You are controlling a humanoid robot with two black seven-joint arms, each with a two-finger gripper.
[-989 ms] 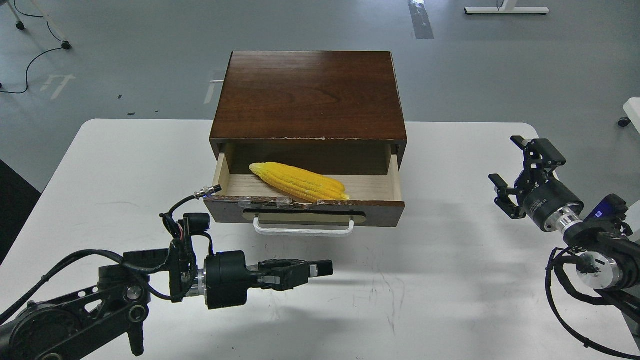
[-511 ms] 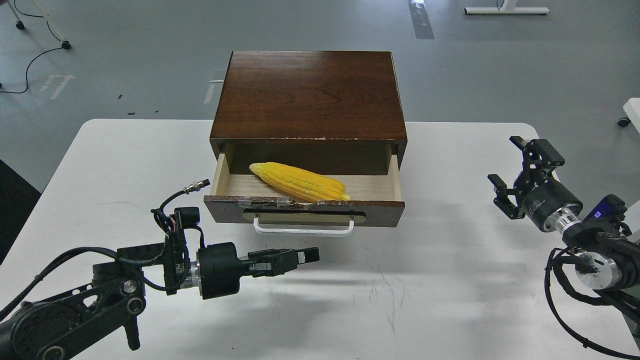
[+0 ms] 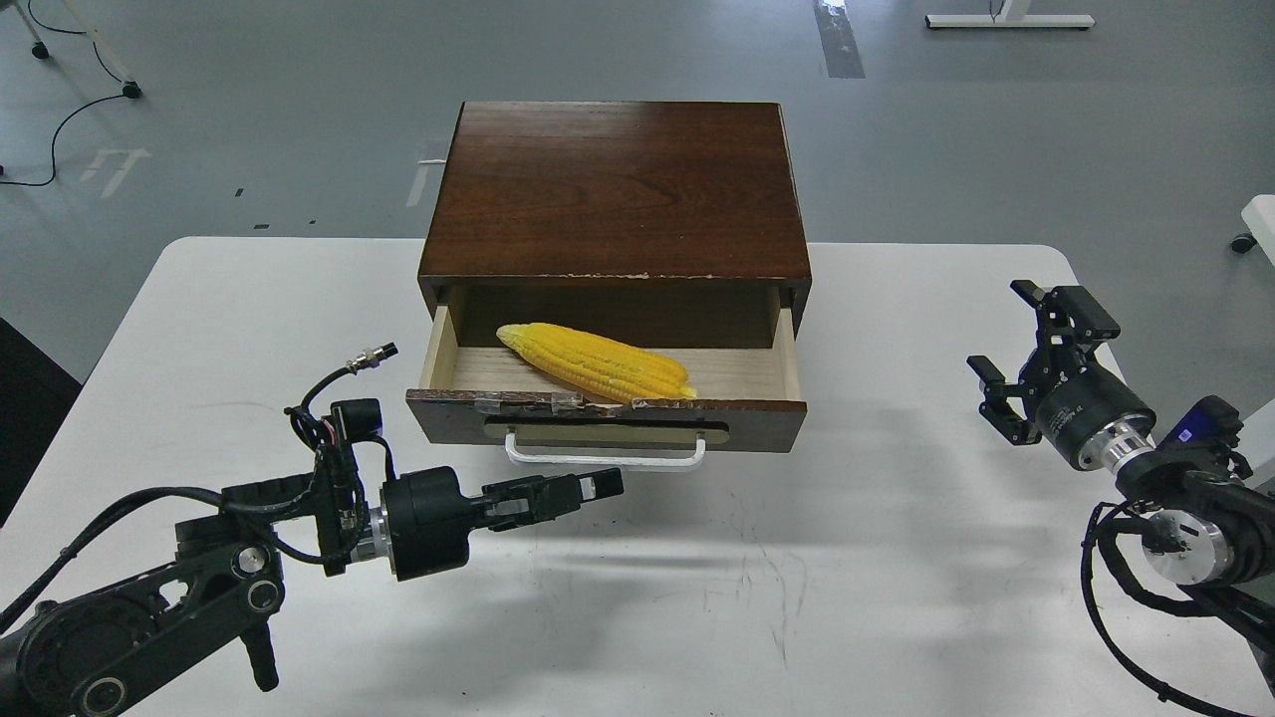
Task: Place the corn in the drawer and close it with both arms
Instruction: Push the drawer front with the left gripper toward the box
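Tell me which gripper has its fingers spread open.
The right gripper: its fingers splay apart beside the drawer. The left gripper has its fingers pressed together, pointing below the handle.

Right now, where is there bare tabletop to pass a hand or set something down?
Bare patches: between the drawer and right gripper; left of the cabinet; along the table's near edge. Crowded: just below the handle, where the left gripper sits, and inside the drawer around the corn.

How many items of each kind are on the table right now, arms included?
Corn: 1, lying in the open drawer
Drawer: 1, in its cabinet
Pincers: 2, left pincer and right pincer
Total: 4
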